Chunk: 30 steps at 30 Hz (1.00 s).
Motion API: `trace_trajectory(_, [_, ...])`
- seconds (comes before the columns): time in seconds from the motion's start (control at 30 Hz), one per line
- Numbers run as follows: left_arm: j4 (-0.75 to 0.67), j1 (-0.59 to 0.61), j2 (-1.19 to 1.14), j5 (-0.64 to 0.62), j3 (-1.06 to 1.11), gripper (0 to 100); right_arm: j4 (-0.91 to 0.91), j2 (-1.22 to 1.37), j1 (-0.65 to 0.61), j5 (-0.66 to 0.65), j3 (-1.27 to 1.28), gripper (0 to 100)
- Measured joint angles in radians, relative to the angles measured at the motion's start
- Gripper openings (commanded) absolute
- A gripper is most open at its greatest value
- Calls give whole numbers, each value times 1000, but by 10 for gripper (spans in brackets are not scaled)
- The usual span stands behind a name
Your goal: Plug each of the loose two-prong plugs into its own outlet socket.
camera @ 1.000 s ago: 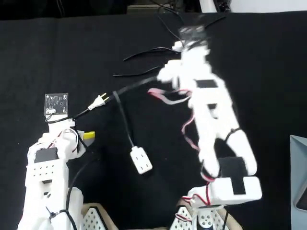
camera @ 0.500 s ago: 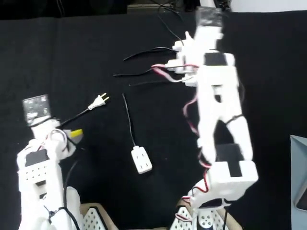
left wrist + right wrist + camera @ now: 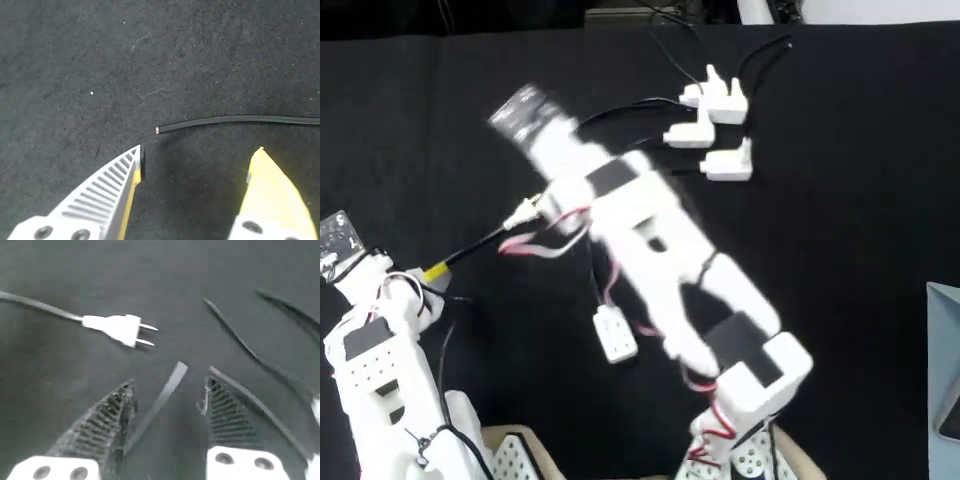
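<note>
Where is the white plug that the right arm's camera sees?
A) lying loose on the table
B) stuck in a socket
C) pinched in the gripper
A: the white plug lies flat on the black table with both prongs bare, and the open right gripper is apart from it, holding nothing.

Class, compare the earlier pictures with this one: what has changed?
The right arm swung from the table's far side leftwards, bringing the right gripper near the loose two-prong plug. The left arm drew back leftwards. The outlet socket and the plug stayed put.
</note>
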State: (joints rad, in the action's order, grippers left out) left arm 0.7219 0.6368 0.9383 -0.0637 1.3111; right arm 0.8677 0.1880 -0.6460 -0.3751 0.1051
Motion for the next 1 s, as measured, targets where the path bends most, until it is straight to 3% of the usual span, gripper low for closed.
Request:
trace_trajectory(0.17, [0,0,0,-3,0,332,-123,98,-91,-107,17,205])
trace_trajectory(0.33, [0,0,0,-3,0,332,-130,279,-106,-140,-95,205])
trace_trajectory(0.83, [0,-9,0,-3,0,332,173,747,-120,-144,-801,200])
trace_trajectory(1.0, [0,-9,0,-3,0,332,265,844,-120,-144,-962,31])
